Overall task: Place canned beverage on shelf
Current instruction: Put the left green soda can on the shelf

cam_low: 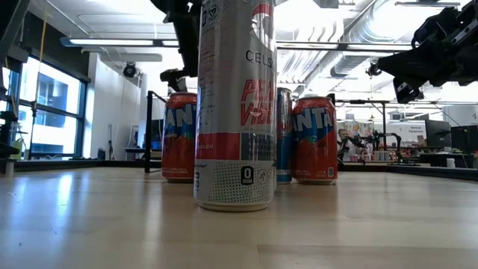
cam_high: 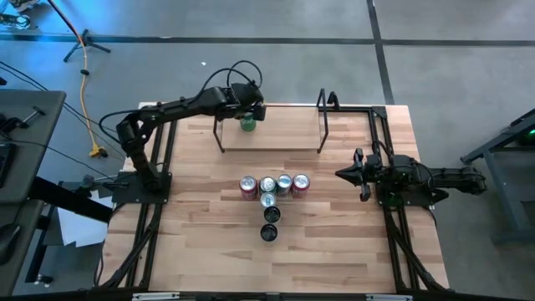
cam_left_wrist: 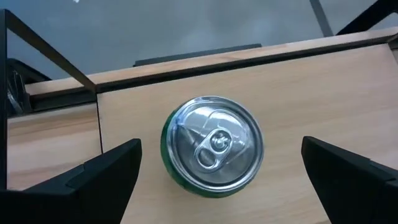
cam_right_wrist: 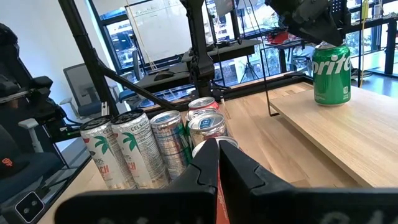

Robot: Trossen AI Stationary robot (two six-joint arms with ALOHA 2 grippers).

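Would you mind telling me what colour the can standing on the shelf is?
Green, a Sprite can on the shelf; the right wrist view shows it best.

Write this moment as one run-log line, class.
left gripper: open above green can | can: upright on shelf | right gripper: shut, idle at the table's right side

Tall silver can (cam_low: 235,104) before red cans (cam_low: 314,140)

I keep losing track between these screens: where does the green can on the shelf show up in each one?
High view: green can at the shelf's left end, under the left tool.
Low view: not visible.
Left wrist view: its silver top, centre, between open fingers.
Right wrist view: upper right.
Shared landmark: the shelf board.
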